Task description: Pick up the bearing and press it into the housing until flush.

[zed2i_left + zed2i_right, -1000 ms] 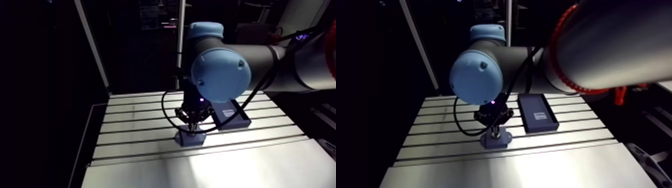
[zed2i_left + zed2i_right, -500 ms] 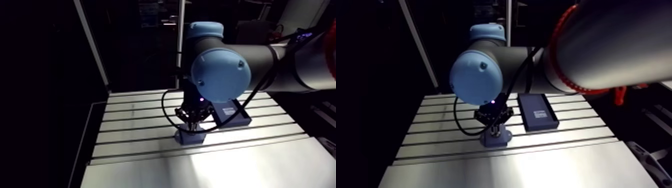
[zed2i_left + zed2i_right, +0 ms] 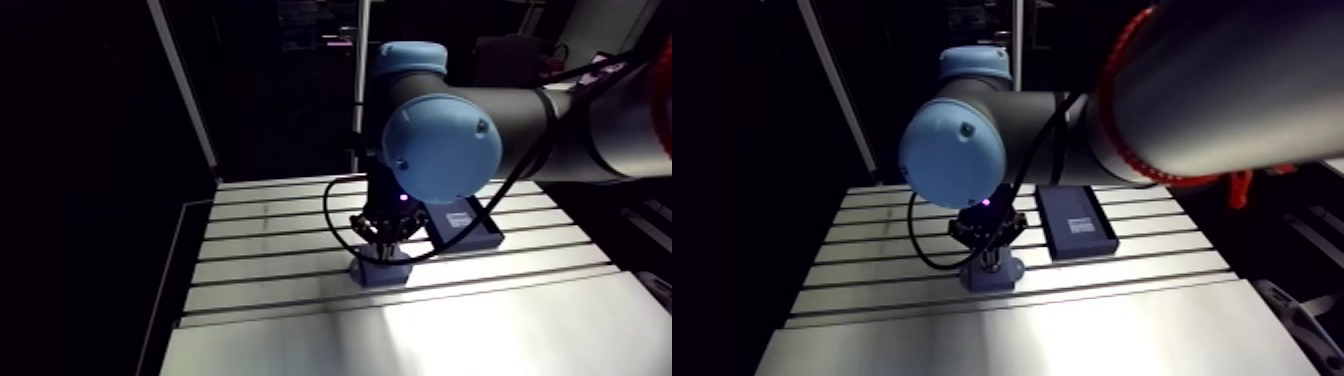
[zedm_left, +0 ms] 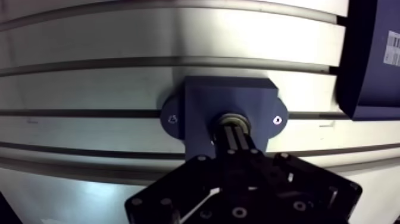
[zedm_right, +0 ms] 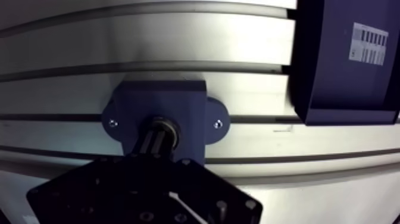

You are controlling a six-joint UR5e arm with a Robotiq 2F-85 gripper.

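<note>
The dark blue housing (image 4: 202,101) is a square block with two screw ears, standing on the slotted table (image 4: 89,77). The metal bearing (image 4: 233,120) sits in its round bore; only its rim shows around the fingertips. My gripper (image 4: 236,132) stands straight over the bore, its two fingers pressed together with the tips resting on the bearing. How deep the bearing sits is hidden by the fingers. In the arm view the gripper (image 3: 383,245) hangs right above the housing (image 3: 381,273).
A dark blue tray (image 5: 345,59) with a white barcode label lies on the table close beside the housing. The tray (image 3: 466,228) is just right of the gripper in the arm view. Several table slots run crosswise under the housing.
The gripper stays over the housing with its fingers together. Only the arm camera's picture has shifted slightly.
</note>
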